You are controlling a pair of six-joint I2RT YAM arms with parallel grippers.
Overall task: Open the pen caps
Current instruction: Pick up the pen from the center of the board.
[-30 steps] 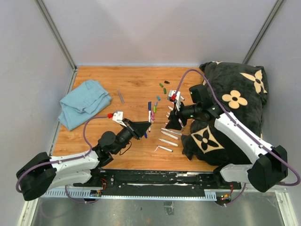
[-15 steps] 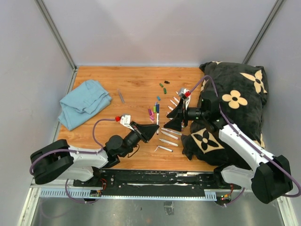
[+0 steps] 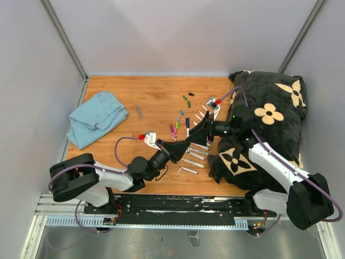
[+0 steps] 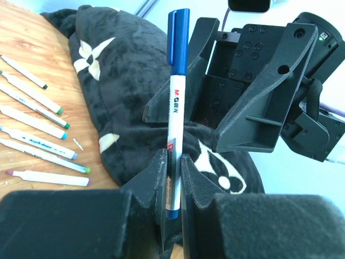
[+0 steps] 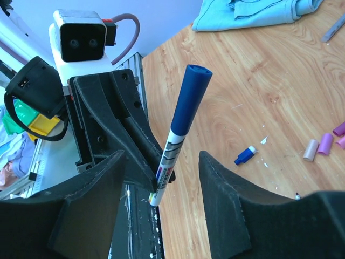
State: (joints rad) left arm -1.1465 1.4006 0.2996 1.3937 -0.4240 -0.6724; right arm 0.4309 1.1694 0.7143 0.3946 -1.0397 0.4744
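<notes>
L gripper's [image 4: 171,164] pen [image 4: 174,113] closer; cap [image 4: 178,38] facing R jaws.

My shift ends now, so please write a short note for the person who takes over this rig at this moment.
Left gripper: shut on a blue-capped pen, held about level.
Right gripper: open, jaws either side of the blue cap, not gripping.
Done: several uncapped pens lie beside the pillow; loose caps lie on the table.
To do: close on the cap, pull it off.

A robotics lab cell: left arm [image 3: 110,181] and right arm [image 3: 272,156] stand bolted to a metal rail [image 3: 70,220]; grey panels [image 3: 172,32] and aluminium posts [image 3: 64,40] enclose the wooden tabletop [image 3: 156,97].
</notes>
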